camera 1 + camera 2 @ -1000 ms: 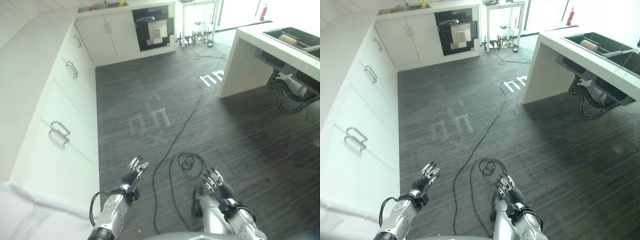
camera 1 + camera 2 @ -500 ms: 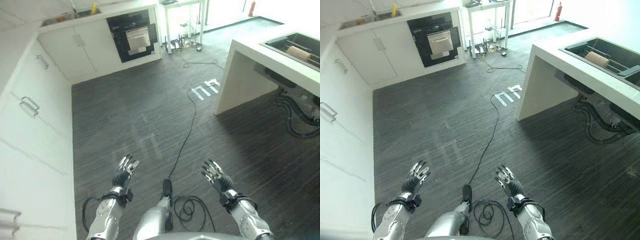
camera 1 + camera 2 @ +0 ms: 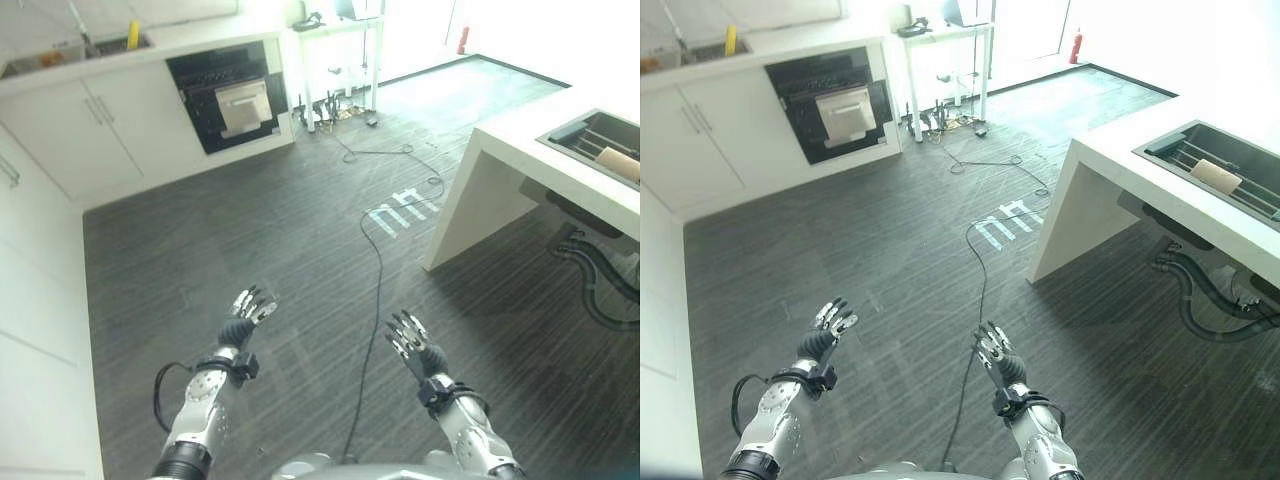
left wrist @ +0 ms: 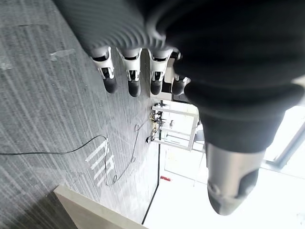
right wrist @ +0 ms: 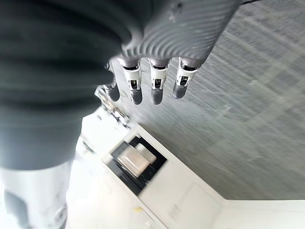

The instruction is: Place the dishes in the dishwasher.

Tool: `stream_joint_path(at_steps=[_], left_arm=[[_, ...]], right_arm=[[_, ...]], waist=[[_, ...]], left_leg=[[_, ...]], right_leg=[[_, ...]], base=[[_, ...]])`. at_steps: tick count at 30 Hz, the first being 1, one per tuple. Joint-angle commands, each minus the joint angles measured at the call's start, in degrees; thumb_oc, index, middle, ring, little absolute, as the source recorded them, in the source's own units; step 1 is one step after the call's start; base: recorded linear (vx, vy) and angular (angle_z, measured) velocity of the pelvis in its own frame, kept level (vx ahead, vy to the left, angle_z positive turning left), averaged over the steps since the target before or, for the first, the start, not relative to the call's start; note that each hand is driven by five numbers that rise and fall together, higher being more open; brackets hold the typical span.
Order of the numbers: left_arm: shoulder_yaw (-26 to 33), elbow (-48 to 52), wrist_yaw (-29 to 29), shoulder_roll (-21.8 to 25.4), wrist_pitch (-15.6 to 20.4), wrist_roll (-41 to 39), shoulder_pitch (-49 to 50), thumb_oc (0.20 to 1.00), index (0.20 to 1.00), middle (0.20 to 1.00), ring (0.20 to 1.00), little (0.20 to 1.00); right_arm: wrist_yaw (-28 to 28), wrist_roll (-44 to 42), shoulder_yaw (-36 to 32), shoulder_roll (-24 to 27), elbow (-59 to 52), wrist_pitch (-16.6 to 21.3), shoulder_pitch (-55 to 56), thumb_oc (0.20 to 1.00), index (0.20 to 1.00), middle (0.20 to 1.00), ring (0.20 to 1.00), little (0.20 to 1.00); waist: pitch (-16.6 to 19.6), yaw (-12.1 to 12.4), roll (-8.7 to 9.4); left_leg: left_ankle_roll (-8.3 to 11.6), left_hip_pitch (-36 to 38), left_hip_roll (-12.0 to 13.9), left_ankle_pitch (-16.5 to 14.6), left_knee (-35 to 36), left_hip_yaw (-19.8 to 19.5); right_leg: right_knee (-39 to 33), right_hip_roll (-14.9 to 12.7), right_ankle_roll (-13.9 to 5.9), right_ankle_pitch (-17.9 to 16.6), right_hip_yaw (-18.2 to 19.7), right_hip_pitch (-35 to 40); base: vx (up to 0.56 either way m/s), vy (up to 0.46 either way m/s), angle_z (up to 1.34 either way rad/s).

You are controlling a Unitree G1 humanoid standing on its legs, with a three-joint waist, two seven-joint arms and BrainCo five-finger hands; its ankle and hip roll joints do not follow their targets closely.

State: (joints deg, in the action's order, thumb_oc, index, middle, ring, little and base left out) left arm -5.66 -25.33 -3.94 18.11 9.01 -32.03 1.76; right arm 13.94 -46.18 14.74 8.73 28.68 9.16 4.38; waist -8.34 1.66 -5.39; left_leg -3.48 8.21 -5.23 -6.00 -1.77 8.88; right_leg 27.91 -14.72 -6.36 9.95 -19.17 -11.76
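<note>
Both hands empty, fingers spread: left hand [image 3: 248,308], right hand [image 3: 407,335]. Dishwasher [image 3: 228,95] at 11 o'clock; sink [image 3: 1225,178] at 2. Walk steady, approach w/ arms low.

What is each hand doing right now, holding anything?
Left hand: open, fingers straight, holding nothing.
Right hand: open, fingers straight, holding nothing.

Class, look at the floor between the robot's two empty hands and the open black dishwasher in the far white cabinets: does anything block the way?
Nothing solid: between the left hand, the right hand and the dishwasher lies dark floor, crossed only by a thin black cable.
</note>
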Motion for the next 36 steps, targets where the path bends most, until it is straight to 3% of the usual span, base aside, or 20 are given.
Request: stream_joint_path(at_steps=[1, 2, 4, 7, 10, 12, 13, 15, 16, 18, 20, 25, 30, 34, 36], left_arm=[[0.3, 6.0, 0.7, 3.6, 2.2, 3.0, 1.3, 1.0, 1.0, 1.0, 1.0, 1.0], [0.3, 6.9, 0.8, 4.0, 2.3, 2.9, 1.6, 1.0, 1.0, 1.0, 1.0, 1.0], [0.4, 7.4, 0.5, 4.2, 3.5, 3.2, 2.4, 1.0, 1.0, 1.0, 1.0, 1.0], [0.4, 7.9, 2.3, 3.9, 3.7, 2.5, 2.5, 1.0, 1.0, 1.0, 1.0, 1.0], [0.2, 8.9, 2.3, 2.5, 3.1, 2.0, 2.8, 1.0, 1.0, 1.0, 1.0, 1.0], [-0.2, 8.6, 1.8, 2.2, 3.8, 1.8, 2.6, 1.0, 1.0, 1.0, 1.0, 1.0], [-0.4, 8.9, 1.5, 1.7, 4.3, 1.4, 2.8, 1.0, 1.0, 1.0, 1.0, 1.0], [-0.5, 9.4, 1.5, 1.3, 4.7, 1.3, 3.2, 1.0, 1.0, 1.0, 1.0, 1.0], [0.0, 9.9, 1.9, 0.7, 5.0, 1.4, 4.1, 1.0, 1.0, 1.0, 1.0, 1.0], [0.0, 10.0, 1.7, 0.5, 4.5, 1.7, 4.1, 1.0, 1.0, 1.0, 1.0, 1.0], [-0.7, 9.6, 2.9, -0.1, 3.7, 2.5, 3.1, 1.0, 1.0, 1.0, 1.0, 1.0], [-0.8, 7.3, 1.8, -1.0, 4.8, 3.1, 2.6, 1.0, 1.0, 1.0, 1.0, 1.0], [-2.1, 7.0, 2.3, -0.1, 4.7, 3.3, 1.7, 1.0, 1.0, 1.0, 1.0, 1.0], [-1.9, 7.1, 2.9, -0.2, 5.5, 3.1, 1.7, 1.0, 1.0, 1.0, 1.0, 1.0], [-2.1, 7.1, 3.2, 0.3, 5.7, 4.2, 0.6, 1.0, 1.0, 1.0, 1.0, 1.0]], right_arm=[[1.5, -0.9, -1.9, -0.1, -2.5, 3.2, -1.4, 1.0, 1.0, 1.0, 1.0, 1.0], [1.5, -1.1, -2.5, 0.0, -2.8, 2.9, -1.9, 1.0, 1.0, 1.0, 1.0, 1.0], [1.1, -0.9, -2.9, 0.1, -4.1, 2.4, -2.0, 1.0, 1.0, 1.0, 1.0, 1.0], [1.3, -1.2, -2.1, 0.5, -5.9, 2.2, -1.7, 1.0, 1.0, 1.0, 1.0, 1.0], [1.1, -1.0, -2.1, 2.4, -8.0, 1.6, -1.1, 1.0, 1.0, 1.0, 1.0, 1.0], [1.3, -1.3, -2.2, 3.1, -8.0, 1.5, -1.1, 1.0, 1.0, 1.0, 1.0, 1.0], [1.4, -1.4, -2.3, 3.6, -7.8, 1.1, -1.2, 1.0, 1.0, 1.0, 1.0, 1.0], [1.9, -0.9, -2.2, 3.7, -7.4, 1.0, -1.3, 1.0, 1.0, 1.0, 1.0, 1.0], [2.3, 0.0, -1.6, 3.3, -6.9, 0.4, -2.0, 1.0, 1.0, 1.0, 1.0, 1.0], [1.6, 0.6, -0.5, 2.6, -6.4, 0.7, -2.7, 1.0, 1.0, 1.0, 1.0, 1.0], [0.5, 0.8, 0.1, 2.0, -6.8, 0.4, -3.0, 1.0, 1.0, 1.0, 1.0, 1.0], [-0.3, 1.8, 0.4, 1.7, -6.6, 0.0, -2.1, 1.0, 1.0, 1.0, 1.0, 1.0], [-0.8, 1.5, -0.7, 1.5, -7.0, -0.3, -1.1, 1.0, 1.0, 1.0, 1.0, 1.0], [0.3, 1.5, -1.1, 1.9, -7.0, -0.6, -1.1, 1.0, 1.0, 1.0, 1.0, 1.0], [0.1, 0.7, -0.7, 1.8, -7.0, -0.1, -1.6, 1.0, 1.0, 1.0, 1.0, 1.0]], waist=[[0.5, 0.5, 4.54], [0.2, 0.3, 4.8], [0.0, 0.4, 4.98], [0.6, -0.4, 5.65], [1.4, -2.3, 6.18], [1.5, -2.8, 6.85], [1.2, -2.9, 7.23], [0.9, -2.2, 7.44], [0.9, -0.7, 6.98], [1.4, 0.2, 5.96], [1.7, 1.1, 5.26], [2.8, 1.6, 4.3], [4.0, 0.3, 4.55], [3.3, 0.5, 4.9], [2.4, 0.8, 4.83]], left_leg=[[6.28, -1.1, 6.9, 3.5, 4.7, 3.0], [6.47, -0.6, 7.2, 2.8, 4.9, 3.7], [6.71, -0.3, 8.9, 2.1, 4.1, 5.3], [7.65, -0.3, 11.8, 3.0, 3.4, 6.9], [9.17, -1.2, 15.7, 4.3, 0.2, 7.6], [9.21, -2.8, 16.3, 3.0, -4.3, 6.1], [9.34, -4.7, 16.0, 3.2, -9.3, 4.2], [8.92, -6.2, 13.9, 2.4, -11.8, 0.9], [7.96, -6.5, 10.3, 1.2, -9.5, -2.5], [8.63, -6.8, 9.7, 3.8, -3.7, -2.7], [8.76, -8.0, 8.2, 5.8, -0.9, -6.1], [6.64, -7.2, 4.3, 4.9, 0.1, -12.2], [5.19, -4.5, 4.6, 3.4, 1.1, -8.6], [3.72, -5.0, 3.2, 1.1, -1.9, -9.2], [2.64, -6.0, 2.7, 0.2, -3.8, -9.6]], right_leg=[[-19.0, -5.5, -4.16, -19.0, -2.6, 8.4], [-20.5, -6.6, -4.92, -20.5, -2.6, 7.7], [-22.8, -5.9, -4.91, -18.2, -3.1, 9.8], [-24.8, -2.0, -4.59, -14.6, -3.4, 12.4], [-25.7, 3.5, -1.59, -10.8, -0.1, 14.4], [-25.3, 4.8, -0.21, -10.0, 1.5, 14.4], [-25.1, 5.7, 0.77, -9.7, 2.9, 14.7], [-25.4, 6.1, 1.16, -9.6, 3.9, 15.1], [-25.7, 6.8, 1.03, -9.3, 4.8, 15.6], [-27.4, 8.2, 1.11, -8.6, 5.8, 16.8], [-28.3, 9.4, 1.29, -7.6, 7.5, 18.1], [-28.1, 10.6, 1.75, -6.5, 10.2, 18.6], [-25.9, 9.2, 1.22, -5.8, 9.4, 18.5], [-23.1, 8.0, 1.13, -5.2, 10.0, 17.4], [-17.0, 8.4, 1.48, -3.4, 10.7, 15.7]], base=[[0.06, -0.308, -0.12], [0.03, -0.337, -0.01], [0.01, -0.404, 0.22], [0.03, -0.507, 0.86], [0.01, -0.444, -0.41], [-0.03, -0.322, -1.75], [-0.02, -0.26, -1.83], [0.0, -0.152, -1.75], [0.04, -0.079, -1.57], [0.11, -0.018, -1.92], [0.17, -0.005, -1.36], [0.18, 0.058, -0.71], [0.14, 0.152, -0.63], [0.1, 0.207, -0.34], [0.06, 0.17, -0.57]])
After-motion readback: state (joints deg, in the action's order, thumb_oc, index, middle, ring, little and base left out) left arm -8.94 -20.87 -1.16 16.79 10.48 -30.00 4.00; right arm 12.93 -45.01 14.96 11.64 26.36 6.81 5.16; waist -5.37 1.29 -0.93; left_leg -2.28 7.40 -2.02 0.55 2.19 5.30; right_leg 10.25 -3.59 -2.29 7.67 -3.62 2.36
